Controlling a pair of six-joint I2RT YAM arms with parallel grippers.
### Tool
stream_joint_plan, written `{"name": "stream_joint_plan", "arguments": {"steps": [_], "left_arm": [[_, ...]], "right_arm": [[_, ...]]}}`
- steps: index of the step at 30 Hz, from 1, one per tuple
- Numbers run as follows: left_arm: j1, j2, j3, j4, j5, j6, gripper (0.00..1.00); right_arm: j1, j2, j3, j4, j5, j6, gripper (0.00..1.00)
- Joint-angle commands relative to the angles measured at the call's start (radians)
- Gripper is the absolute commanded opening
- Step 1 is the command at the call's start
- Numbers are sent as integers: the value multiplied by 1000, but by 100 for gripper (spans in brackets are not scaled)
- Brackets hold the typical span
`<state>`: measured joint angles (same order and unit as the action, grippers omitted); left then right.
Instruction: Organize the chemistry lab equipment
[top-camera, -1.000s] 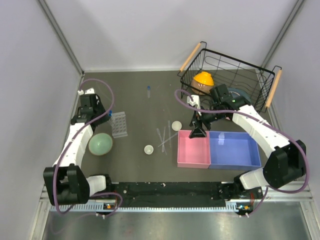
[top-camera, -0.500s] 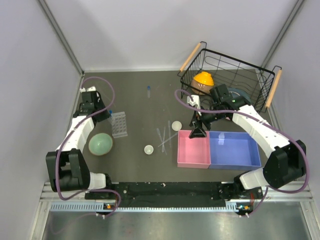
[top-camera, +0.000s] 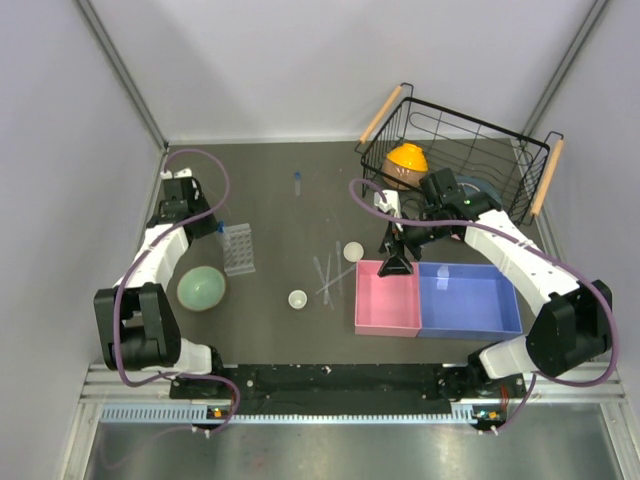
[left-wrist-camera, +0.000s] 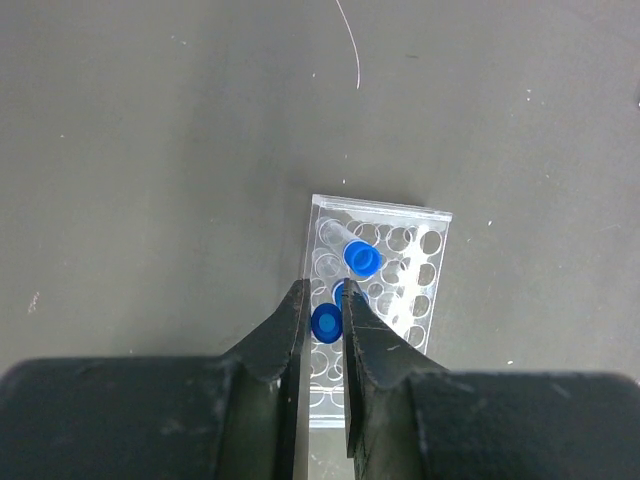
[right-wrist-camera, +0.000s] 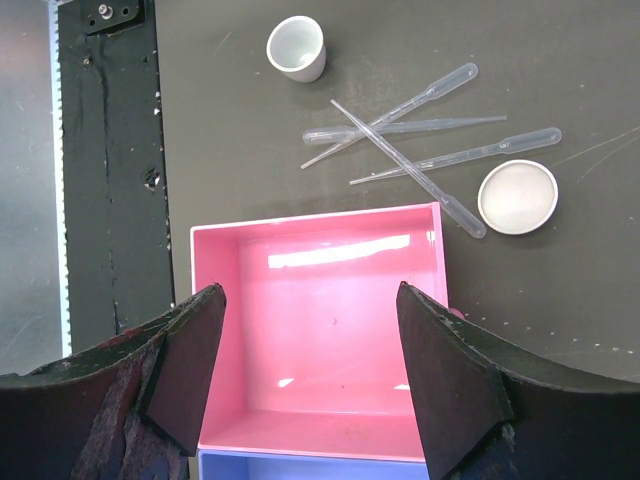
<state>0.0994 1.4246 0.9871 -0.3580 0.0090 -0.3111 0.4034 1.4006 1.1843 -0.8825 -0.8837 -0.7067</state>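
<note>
The clear tube rack (top-camera: 238, 248) stands at the left and also shows in the left wrist view (left-wrist-camera: 385, 290), with two blue-capped tubes (left-wrist-camera: 361, 258) in it. My left gripper (top-camera: 213, 230) (left-wrist-camera: 322, 290) hangs over the rack's edge, its jaws nearly together on a third blue-capped tube (left-wrist-camera: 328, 322). A loose tube (top-camera: 297, 180) lies at the back. Several pipettes (top-camera: 328, 275) (right-wrist-camera: 420, 130) lie crossed between two white dishes (top-camera: 353, 251) (top-camera: 297, 299) (right-wrist-camera: 517, 197) (right-wrist-camera: 297, 47). My right gripper (top-camera: 397, 262) (right-wrist-camera: 310, 300) is open and empty above the pink bin (right-wrist-camera: 320, 230).
A pale green bowl (top-camera: 202, 288) lies in front of the rack. The pink bin (top-camera: 372, 320) and a blue bin (top-camera: 505, 325) stand side by side at the front right. A black wire basket (top-camera: 520, 160) with an orange bowl (top-camera: 407, 160) stands at the back right.
My left arm's wrist has shifted toward the back wall while its gripper stays at the rack. The right arm has not moved.
</note>
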Motion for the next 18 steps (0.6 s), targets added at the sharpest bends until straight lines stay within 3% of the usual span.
{"name": "stream_joint_plan", "arguments": {"steps": [1, 18], "left_arm": [[2, 31, 22, -9, 34, 12, 7], [0, 8, 28, -18, 60, 38, 6]], "right_arm": [[-5, -17, 6, 17, -29, -19, 70], [-6, -15, 9, 17, -38, -20, 70]]}}
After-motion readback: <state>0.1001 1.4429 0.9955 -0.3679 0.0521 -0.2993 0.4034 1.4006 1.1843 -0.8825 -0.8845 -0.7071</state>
